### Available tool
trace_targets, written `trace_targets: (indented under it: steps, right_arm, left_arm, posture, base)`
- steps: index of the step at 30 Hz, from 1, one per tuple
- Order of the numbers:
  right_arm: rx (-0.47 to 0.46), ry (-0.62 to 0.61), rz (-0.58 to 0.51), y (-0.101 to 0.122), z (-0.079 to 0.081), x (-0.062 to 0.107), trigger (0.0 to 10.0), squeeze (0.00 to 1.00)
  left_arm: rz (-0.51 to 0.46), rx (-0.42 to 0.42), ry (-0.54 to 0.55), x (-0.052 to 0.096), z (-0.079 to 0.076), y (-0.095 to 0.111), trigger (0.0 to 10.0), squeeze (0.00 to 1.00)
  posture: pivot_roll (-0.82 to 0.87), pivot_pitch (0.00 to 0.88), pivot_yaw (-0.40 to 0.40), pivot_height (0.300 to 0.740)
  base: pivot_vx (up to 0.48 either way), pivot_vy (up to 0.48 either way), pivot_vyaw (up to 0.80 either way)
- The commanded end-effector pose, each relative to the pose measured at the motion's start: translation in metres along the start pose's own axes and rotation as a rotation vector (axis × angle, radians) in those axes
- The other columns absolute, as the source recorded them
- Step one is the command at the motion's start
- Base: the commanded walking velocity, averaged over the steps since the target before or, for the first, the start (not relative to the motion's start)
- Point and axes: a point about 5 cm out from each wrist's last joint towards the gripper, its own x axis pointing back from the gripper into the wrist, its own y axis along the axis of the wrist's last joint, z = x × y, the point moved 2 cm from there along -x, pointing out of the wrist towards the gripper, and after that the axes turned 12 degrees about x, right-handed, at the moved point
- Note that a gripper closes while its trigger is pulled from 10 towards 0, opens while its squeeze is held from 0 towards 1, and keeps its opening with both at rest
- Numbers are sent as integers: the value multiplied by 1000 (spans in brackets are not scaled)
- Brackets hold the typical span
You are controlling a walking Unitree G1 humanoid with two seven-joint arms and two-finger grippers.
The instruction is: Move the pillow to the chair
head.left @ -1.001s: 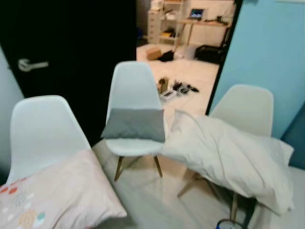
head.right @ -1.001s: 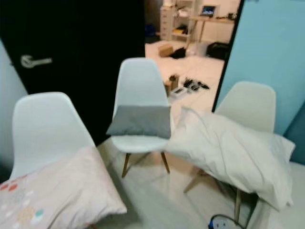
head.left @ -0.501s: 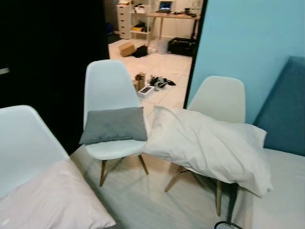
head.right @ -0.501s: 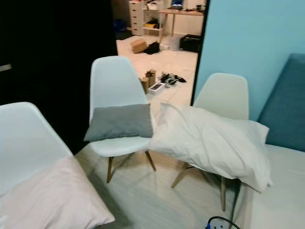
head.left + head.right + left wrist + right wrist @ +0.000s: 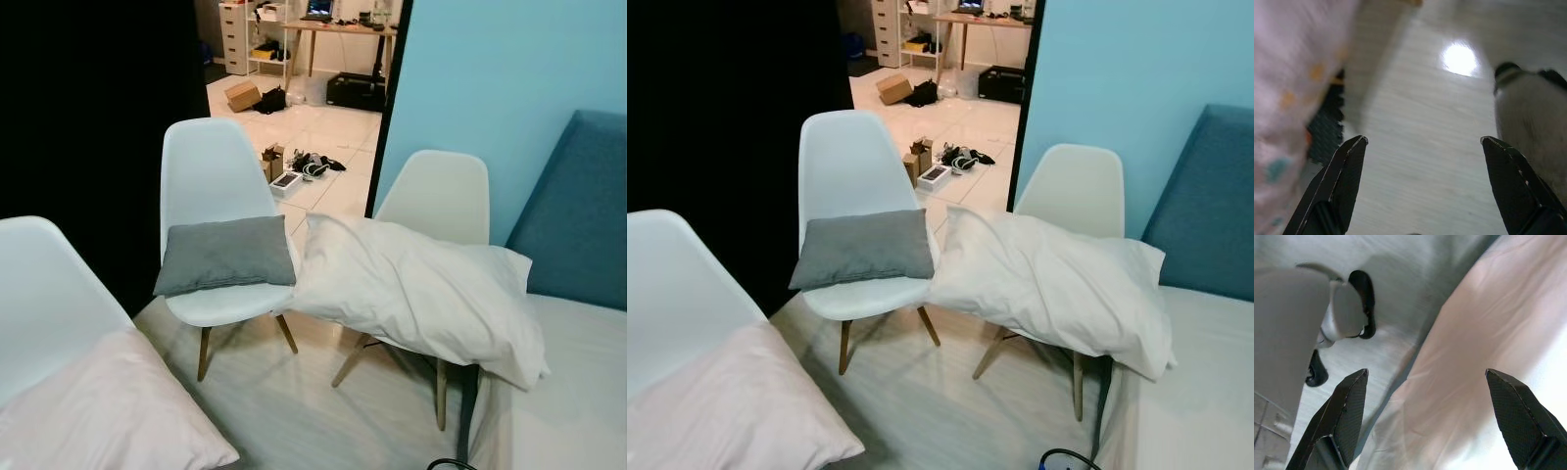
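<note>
Three white shell chairs stand before me. The middle chair (image 5: 211, 181) carries a small grey pillow (image 5: 225, 254) on its seat. A large white pillow (image 5: 421, 294) lies across the right chair (image 5: 436, 196), hanging past both sides of it. On the near-left chair (image 5: 44, 294) rests a pale pink patterned pillow (image 5: 103, 416). My left gripper (image 5: 1422, 142) hangs open over bare floor beside that pink pillow's edge (image 5: 1288, 78). My right gripper (image 5: 1427, 374) is open too, above a pale sheet (image 5: 1474, 372), with nothing between its fingers.
A bed or couch with a pale sheet (image 5: 578, 392) and a blue backrest (image 5: 578, 215) lies at the right. A black cable (image 5: 1068, 458) curls on the floor near it. Behind the chairs, a doorway (image 5: 304, 98) leads to a room with clutter on its tiles.
The camera has swung to the right: the chairs and pillows slid left in the picture and the blue backrest came into view. Nothing among the things themselves has moved.
</note>
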Motion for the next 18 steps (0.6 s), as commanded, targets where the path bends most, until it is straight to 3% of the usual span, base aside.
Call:
trace_targets:
  steps: [1,18]
  right_arm:
    - [4,-6,-4,2,-1,0,10000,0]
    - [4,-3,-7,2,-1,0,10000,0]
  left_arm:
    - [15,-7,-6,1,-1,-5,10000,0]
    - [10,-11,-7,0,-2,-4,10000,0]
  posture:
    - [-132,0,1,740]
    - [-130,0,2,740]
  base:
    - [0,0,-488]
    - [0,0,-493]
